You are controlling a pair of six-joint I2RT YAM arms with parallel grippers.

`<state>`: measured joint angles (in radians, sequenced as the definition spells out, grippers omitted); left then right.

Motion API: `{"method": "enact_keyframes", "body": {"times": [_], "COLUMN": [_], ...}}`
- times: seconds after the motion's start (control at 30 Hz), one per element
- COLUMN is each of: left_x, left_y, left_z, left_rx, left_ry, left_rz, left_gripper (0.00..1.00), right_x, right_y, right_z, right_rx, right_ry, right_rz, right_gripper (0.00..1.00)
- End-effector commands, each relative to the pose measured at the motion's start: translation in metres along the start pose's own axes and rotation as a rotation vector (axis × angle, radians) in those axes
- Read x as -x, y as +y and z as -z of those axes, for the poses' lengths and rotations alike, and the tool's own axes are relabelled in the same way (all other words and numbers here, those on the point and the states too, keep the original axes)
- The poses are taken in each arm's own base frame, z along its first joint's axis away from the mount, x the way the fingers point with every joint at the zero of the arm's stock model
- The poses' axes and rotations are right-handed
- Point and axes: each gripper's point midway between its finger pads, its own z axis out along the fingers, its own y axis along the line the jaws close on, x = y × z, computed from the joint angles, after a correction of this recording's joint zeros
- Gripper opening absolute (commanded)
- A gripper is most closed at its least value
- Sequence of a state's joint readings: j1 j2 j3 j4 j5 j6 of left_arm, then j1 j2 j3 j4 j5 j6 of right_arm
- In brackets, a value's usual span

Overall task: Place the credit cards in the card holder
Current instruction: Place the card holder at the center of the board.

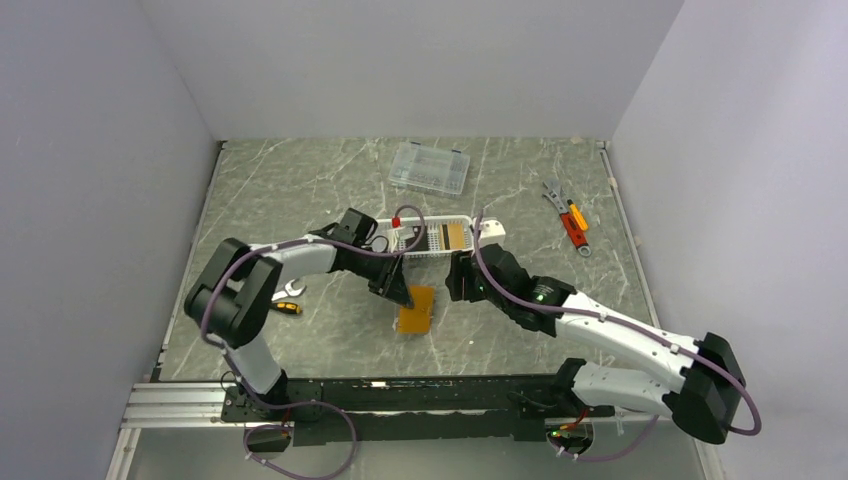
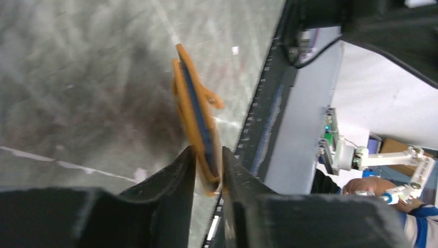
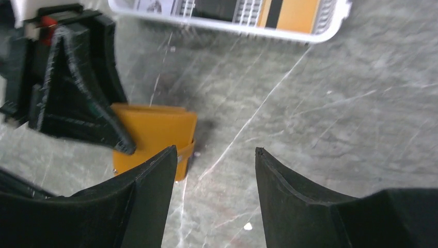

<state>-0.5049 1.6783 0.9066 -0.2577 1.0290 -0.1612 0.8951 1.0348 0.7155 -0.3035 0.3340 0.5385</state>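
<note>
One card holder (image 2: 188, 103) clenched in left hand (image 2: 207, 154), right hand (image 3: 215, 152) released, holder's contents blurred.

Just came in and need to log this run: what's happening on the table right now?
The left gripper has the orange card holder between its fingers, tilted up on edge; how firmly it grips is unclear. A blue strip shows between the holder's leaves. The right gripper hovers beside it, open and empty. Some cards lie in the white basket behind.

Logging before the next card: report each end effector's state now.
Left end effector: closed on the flat orange leather-like card holder.
Right end effector: open, holding nothing.
</note>
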Motion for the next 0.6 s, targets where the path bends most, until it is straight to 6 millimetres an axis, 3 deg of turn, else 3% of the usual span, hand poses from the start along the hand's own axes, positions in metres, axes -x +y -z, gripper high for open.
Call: {"method": "enact_keyframes", "body": {"times": [0.0,0.17,0.23,0.33,0.57], "left_x": [-0.008,-0.009,-0.004,0.004,-0.001], "left_y": [0.033,0.043,0.041,0.043,0.031], "left_z": [-0.012,-0.007,0.0,0.017,0.061], "left_rx": [0.067,0.121,0.134,0.19,0.277], "left_ry": [0.013,0.006,-0.015,-0.026,0.005], "left_rz": [0.006,-0.019,-0.032,-0.052,-0.192], "left_gripper": [0.34,0.76,0.86,0.95,0.93], "right_x": [-0.017,-0.033,-0.039,-0.046,-0.063], "right_y": [0.016,0.021,0.026,0.032,0.05], "right_z": [-0.004,-0.011,-0.015,-0.025,-0.051], "right_rx": [0.064,0.086,0.098,0.104,0.049], "right_ry": [0.094,0.165,0.194,0.235,0.311], "right_rz": [-0.045,-0.034,-0.031,-0.018,0.101], "right_gripper": [0.61,0.67,0.68,0.7,0.73]}}
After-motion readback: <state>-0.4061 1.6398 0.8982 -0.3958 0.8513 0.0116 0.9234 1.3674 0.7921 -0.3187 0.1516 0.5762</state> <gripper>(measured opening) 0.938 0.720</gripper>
